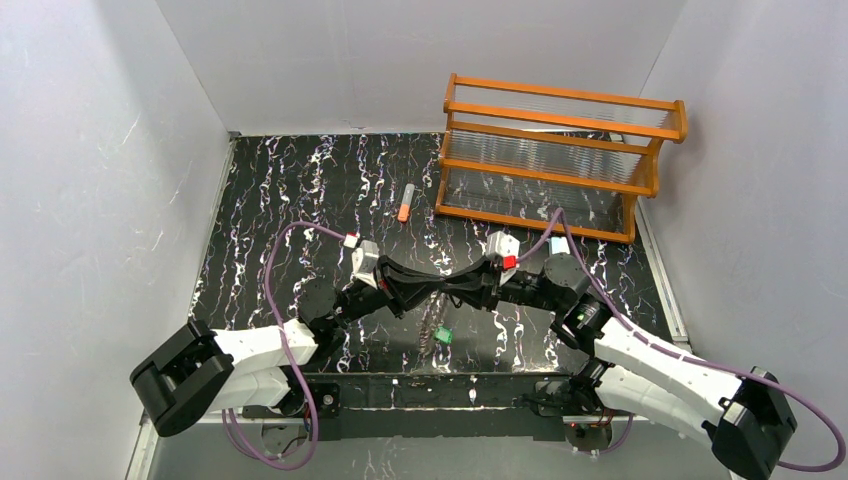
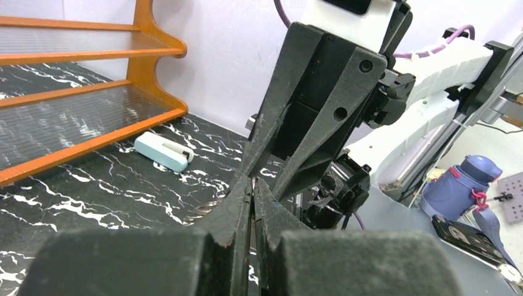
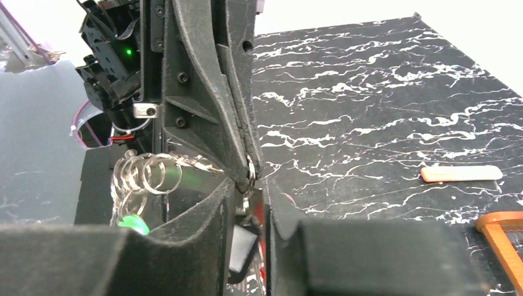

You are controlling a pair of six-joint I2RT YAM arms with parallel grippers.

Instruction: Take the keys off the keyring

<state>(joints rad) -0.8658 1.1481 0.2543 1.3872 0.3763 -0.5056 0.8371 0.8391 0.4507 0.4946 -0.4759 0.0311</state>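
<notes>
Above the surface's (image 1: 300, 200) middle, the keyring (image 3: 250, 171) is being pinched by the closed left fingers (image 3: 210, 92), while the right fingers (image 3: 197, 216) are being held narrowly apart just beside it, contact impossible to tell.

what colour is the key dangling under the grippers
The key is green, clearest in the top external view.
</notes>
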